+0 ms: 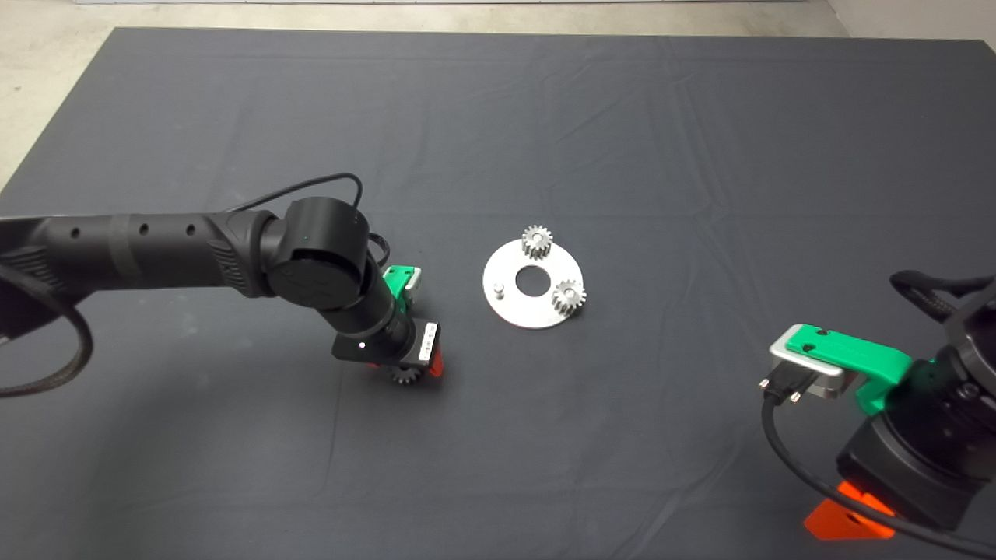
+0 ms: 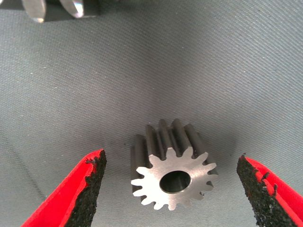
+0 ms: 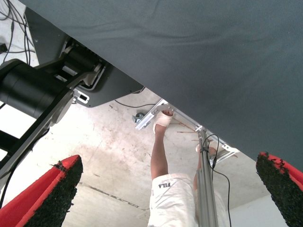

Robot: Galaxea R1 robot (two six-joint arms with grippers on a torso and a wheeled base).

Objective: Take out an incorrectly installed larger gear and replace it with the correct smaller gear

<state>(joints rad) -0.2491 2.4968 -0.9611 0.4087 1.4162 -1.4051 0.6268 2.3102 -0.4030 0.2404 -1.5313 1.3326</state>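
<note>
The left pincer hangs wide open, gripping nothing, straddling a pale silver gear with short teeth and a dark bore, lying on the tabletop.

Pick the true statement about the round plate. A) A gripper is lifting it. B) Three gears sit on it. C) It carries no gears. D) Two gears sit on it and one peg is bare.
D: the plate carries two gears and one bare peg.

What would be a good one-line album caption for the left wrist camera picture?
The open left gripper straddles a steel gear lying on the dark mat, one red finger on either side, not touching it.
</note>
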